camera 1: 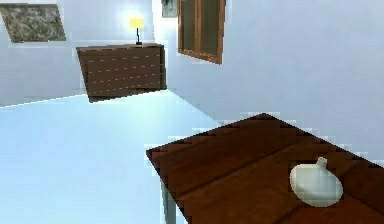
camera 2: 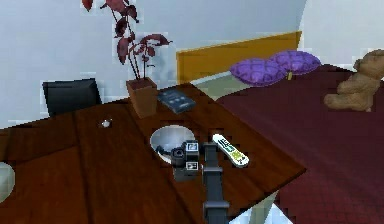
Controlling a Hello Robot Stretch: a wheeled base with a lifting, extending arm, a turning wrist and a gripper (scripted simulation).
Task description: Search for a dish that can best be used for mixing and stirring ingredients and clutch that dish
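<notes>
Bowl stands on the wooden table, close to the claw.

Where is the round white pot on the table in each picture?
Forward view: the white pot sits low on the right, on the brown table.
Arm side view: a pale rounded sliver at the left edge, low down, is probably the same white pot.
Shared landmark: the brown table, which lies under the pot in both views.
</notes>
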